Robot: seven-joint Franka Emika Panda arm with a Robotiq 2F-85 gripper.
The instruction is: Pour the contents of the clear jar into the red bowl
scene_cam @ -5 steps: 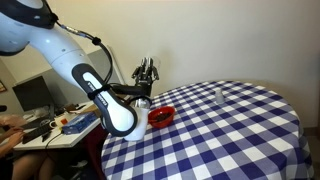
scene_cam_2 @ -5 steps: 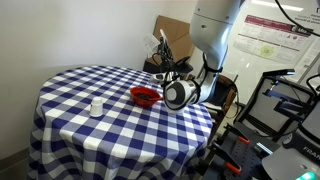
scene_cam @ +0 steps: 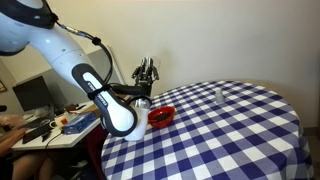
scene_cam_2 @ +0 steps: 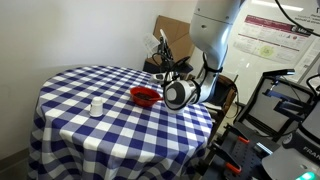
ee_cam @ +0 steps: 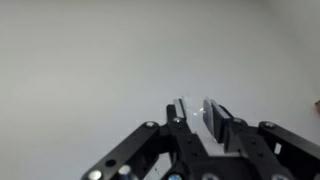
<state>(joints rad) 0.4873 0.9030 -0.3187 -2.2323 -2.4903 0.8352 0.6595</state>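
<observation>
Two dark fingers (ee_cam: 226,122) of the tool (ee_cam: 197,110) come up from the bottom of the wrist view and close on a see-through piece with bright glints, the clear jar (ee_cam: 191,108), against a plain pale wall (ee_cam: 90,50). In both exterior views the tool (scene_cam: 147,68) (scene_cam_2: 163,46) points upward beyond the edge of the worktop, raised above the level of the cloth; the jar itself is too faint to make out there. The white arm (scene_cam: 85,68) bends low, its big round joint (scene_cam_2: 181,94) just beside the worktop's rim. The red bowl (scene_cam: 162,116) (scene_cam_2: 145,96) sits on the blue and white checked worktop (scene_cam: 235,140) (scene_cam_2: 90,140) near the edge closest to the arm, lower than the tool and apart from it. A small white cup (scene_cam: 220,95) (scene_cam_2: 96,105) stands on the cloth, well apart from the bowl. A cardboard box (scene_cam_2: 178,35) leans behind the tool in an exterior view.
</observation>
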